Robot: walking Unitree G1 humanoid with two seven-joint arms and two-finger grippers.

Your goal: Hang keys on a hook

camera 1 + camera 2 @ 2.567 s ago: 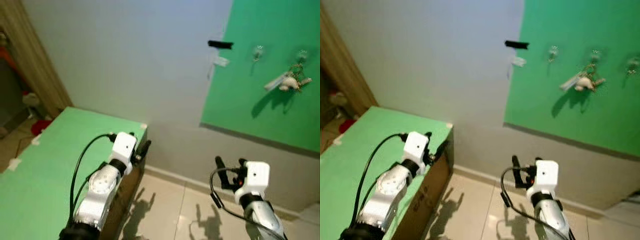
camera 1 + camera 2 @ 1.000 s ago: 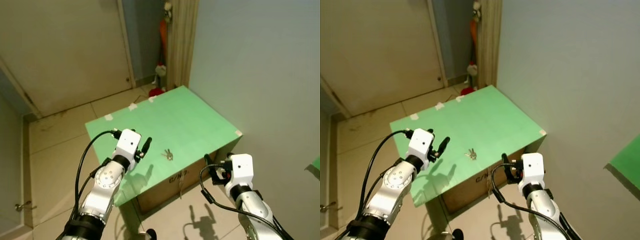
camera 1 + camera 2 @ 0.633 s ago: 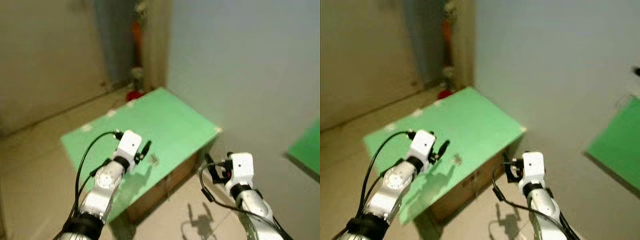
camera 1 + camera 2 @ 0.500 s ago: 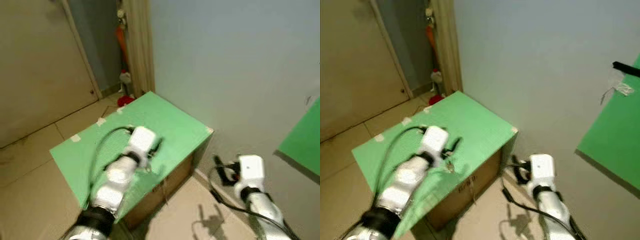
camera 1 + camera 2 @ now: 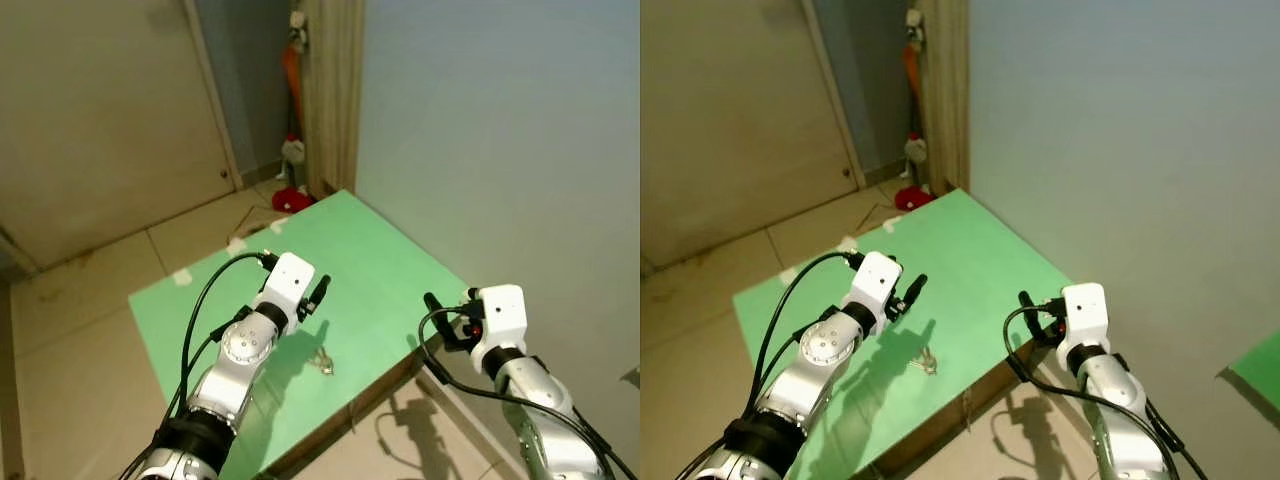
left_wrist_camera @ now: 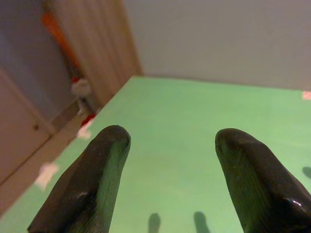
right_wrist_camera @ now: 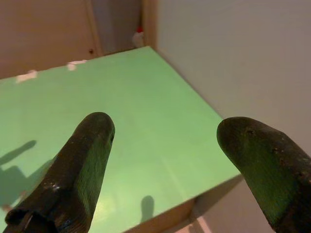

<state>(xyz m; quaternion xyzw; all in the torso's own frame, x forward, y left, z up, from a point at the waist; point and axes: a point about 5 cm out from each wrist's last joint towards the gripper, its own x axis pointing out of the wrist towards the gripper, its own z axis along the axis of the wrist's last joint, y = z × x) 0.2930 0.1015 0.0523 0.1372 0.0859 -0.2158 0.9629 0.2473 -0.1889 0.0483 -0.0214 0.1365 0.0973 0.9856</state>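
Note:
A small bunch of keys [image 5: 322, 364] lies flat on the green top of a cardboard box [image 5: 385, 265], near its front edge. My left gripper [image 5: 320, 290] hovers over the box top just behind the keys, slightly to their left, open and holding nothing. In the left wrist view its fingers [image 6: 92, 184] stand wide apart over bare green. My right gripper [image 5: 448, 300] floats at the box's right corner, open and holding nothing. The right wrist view looks between its fingers [image 7: 82, 165] at the green top and the grey wall.
A beige door [image 5: 100, 120] and a wooden frame [image 5: 335, 90] stand behind the box, with red and orange items [image 5: 293, 195] on the floor at the frame's foot. A grey wall [image 5: 500, 150] runs along the right. Tiled floor [image 5: 80, 290] lies to the left.
The camera has swung from the green wall board with hooks round to the box and keeps shifting. The keys lie still on the box. Both grippers stay open.

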